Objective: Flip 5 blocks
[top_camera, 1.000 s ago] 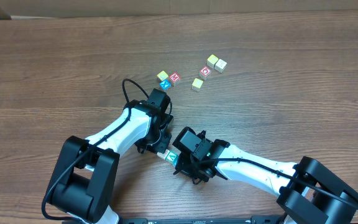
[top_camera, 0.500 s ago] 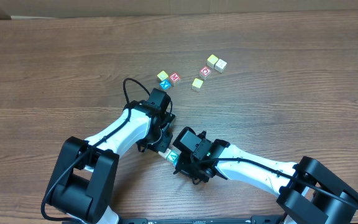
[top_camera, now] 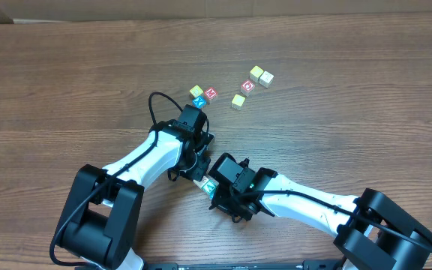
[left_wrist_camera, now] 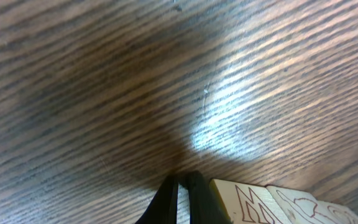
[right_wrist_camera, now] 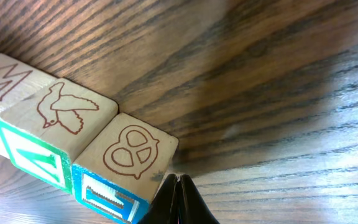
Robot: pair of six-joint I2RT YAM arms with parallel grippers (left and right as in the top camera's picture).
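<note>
Row of 3 small wooden letter blocks (right_wrist_camera: 73,124) on brown wooden tabletop (top_camera: 351,112), between both arms. Pressed together, holding nothing: left jaws, right jaws, 1 at each row end. 7 more blocks (top_camera: 238,100) well apart. Flipped count unclear, likely work left

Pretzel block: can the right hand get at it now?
Probably yes. The shut right hand sits at a corner of the pretzel block, with bare table on that side; the bird block adjoins only its far side.
</note>
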